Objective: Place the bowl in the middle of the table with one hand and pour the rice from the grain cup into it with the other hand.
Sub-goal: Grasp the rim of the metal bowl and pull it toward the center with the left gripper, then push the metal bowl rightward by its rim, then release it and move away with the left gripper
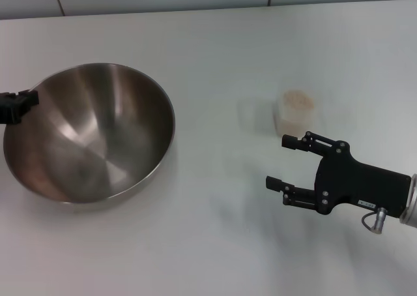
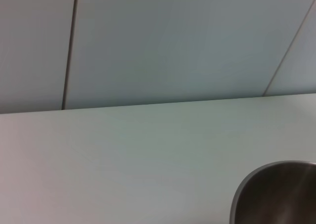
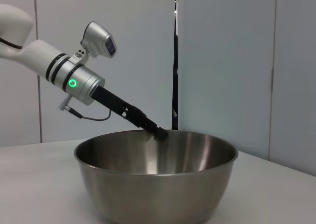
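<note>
bowl (image 1: 91, 133) upright, left gripper (image 1: 19, 105) at rim | grain cup (image 1: 296, 111) upright

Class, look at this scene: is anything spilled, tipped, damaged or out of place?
Nothing stands out. The large stainless-steel bowl sits upright with the left pincer at its rim, the small clear plastic cup stands upright holding pale rice, and the open right pincer waits nearby.

The head camera looks down from high up at the white surface (image 1: 215, 244). The left wrist camera sits low and close, facing the wall. The right wrist camera looks sideways from low down. All three show the bowl (image 1: 91, 133) (image 2: 276, 194) (image 3: 155, 179).
</note>
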Available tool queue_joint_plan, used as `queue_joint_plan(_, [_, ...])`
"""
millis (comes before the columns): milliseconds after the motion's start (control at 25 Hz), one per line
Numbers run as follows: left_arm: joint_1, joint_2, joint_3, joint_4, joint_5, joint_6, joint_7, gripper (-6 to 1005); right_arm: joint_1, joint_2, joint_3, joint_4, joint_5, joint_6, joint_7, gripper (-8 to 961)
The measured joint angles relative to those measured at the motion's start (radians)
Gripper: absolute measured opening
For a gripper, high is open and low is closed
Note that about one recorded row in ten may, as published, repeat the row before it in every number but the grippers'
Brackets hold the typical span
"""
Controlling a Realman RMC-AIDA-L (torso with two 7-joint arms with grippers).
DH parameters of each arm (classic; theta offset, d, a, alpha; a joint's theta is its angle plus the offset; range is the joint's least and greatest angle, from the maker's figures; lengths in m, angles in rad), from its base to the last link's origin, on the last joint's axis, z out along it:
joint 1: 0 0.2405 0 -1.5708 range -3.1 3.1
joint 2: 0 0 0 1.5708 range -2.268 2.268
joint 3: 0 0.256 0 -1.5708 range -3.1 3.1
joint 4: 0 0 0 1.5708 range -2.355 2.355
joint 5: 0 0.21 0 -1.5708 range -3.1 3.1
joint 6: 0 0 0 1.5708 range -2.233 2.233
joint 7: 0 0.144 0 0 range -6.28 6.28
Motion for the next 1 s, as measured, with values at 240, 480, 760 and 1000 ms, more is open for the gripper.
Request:
queue_joint_plan(240, [-0.008, 0.003, -0.001, 0.000, 0.001, 0.003, -0.016, 47, 0.000, 0.000, 0.000, 0.002, 0.000, 0.001, 0.000, 782])
queue_joint_plan(480, [-0.024, 0.005, -0.015, 0.000, -0.011, 0.022, -0.039, 50, 0.001, 0.000, 0.000, 0.003, 0.000, 0.002, 0.000, 782])
queue_joint_plan(760, [-0.074, 0.006, -0.050, 0.001, -0.054, 0.095, -0.065, 55, 0.003, 0.000, 0.000, 0.003, 0.000, 0.009, 0.000, 782])
queue_joint_plan(1000, [-0.141, -0.002, -0.011, -0.008, -0.085, 0.106, -0.086, 59, 0.003, 0.000, 0.000, 0.003, 0.001, 0.010, 0.000, 782])
